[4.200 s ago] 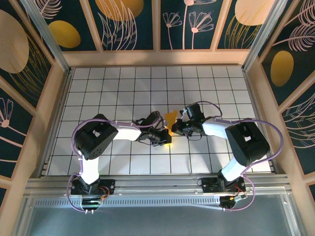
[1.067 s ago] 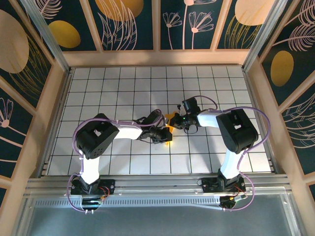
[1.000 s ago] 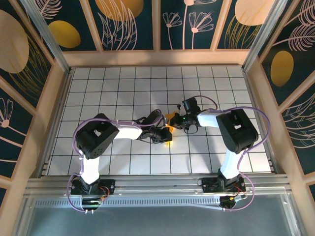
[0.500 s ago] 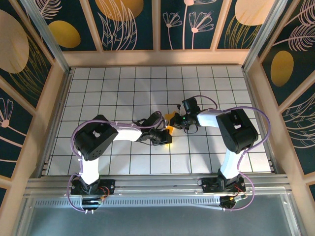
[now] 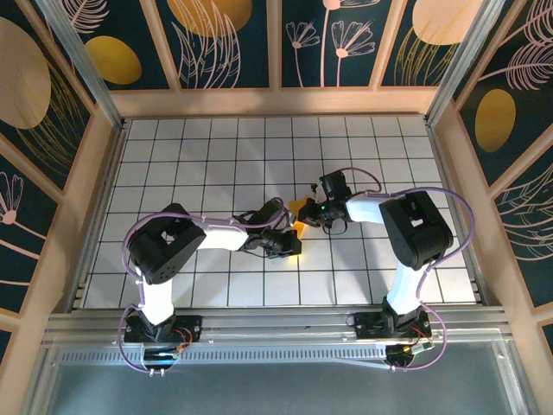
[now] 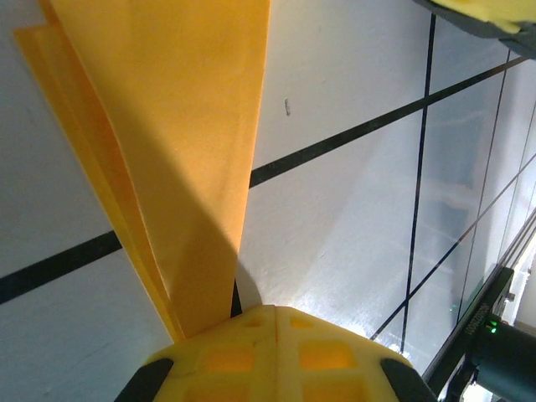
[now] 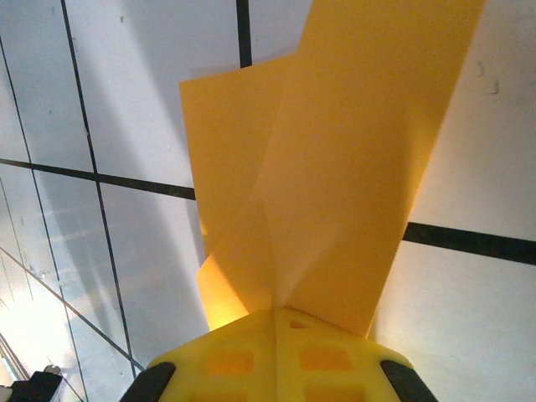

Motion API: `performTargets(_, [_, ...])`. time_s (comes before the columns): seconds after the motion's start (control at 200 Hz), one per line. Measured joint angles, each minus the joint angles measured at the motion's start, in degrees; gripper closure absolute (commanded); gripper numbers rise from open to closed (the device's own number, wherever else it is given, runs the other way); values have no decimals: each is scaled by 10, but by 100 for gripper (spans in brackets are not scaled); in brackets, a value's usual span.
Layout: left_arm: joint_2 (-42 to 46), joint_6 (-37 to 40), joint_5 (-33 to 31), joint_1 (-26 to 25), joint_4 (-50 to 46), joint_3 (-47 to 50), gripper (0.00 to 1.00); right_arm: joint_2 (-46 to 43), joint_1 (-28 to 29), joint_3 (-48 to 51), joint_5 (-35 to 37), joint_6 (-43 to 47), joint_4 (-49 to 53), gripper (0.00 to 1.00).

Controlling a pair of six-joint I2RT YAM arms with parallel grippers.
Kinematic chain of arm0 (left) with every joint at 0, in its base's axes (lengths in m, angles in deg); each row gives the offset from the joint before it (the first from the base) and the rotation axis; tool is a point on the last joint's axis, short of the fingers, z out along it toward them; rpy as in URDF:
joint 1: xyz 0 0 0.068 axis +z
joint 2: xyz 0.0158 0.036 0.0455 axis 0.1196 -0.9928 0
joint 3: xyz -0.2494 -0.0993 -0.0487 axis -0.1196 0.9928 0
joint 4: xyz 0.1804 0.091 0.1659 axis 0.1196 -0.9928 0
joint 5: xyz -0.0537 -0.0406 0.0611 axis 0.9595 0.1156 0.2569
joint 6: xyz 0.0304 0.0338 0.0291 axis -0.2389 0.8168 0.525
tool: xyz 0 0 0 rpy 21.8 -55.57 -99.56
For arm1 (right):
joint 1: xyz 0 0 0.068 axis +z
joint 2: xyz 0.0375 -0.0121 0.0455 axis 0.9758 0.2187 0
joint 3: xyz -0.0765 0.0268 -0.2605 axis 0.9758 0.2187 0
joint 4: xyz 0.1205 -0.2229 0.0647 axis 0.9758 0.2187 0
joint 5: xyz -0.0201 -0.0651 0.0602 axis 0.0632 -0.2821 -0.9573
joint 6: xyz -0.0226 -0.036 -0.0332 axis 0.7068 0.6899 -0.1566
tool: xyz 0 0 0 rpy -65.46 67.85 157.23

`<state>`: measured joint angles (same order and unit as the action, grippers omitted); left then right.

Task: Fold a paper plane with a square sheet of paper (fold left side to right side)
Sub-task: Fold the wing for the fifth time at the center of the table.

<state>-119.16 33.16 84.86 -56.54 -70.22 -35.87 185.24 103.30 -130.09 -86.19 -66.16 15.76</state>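
"Right arm has swung in closer than a few seconds back, and the left has barely moved."

"Have both got hold of the paper (image 5: 299, 226)?"

"No, only the right. The left gripper (image 6: 272, 314) is shut beside a narrow end of the folded orange sheet, which fans away from its fingertips over the gridded table (image 5: 216, 156). The right gripper (image 7: 275, 311) pinches another part, layers spreading out ahead of it."

"Is it lifted?"

"Hard to say from above. It sits between the two grippers, mostly hidden."
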Motion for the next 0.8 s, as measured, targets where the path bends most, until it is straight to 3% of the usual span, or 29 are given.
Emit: performTargets(0.801, [18,0,5,-11,-1,24,100,1,0,-3,0,2,4,100])
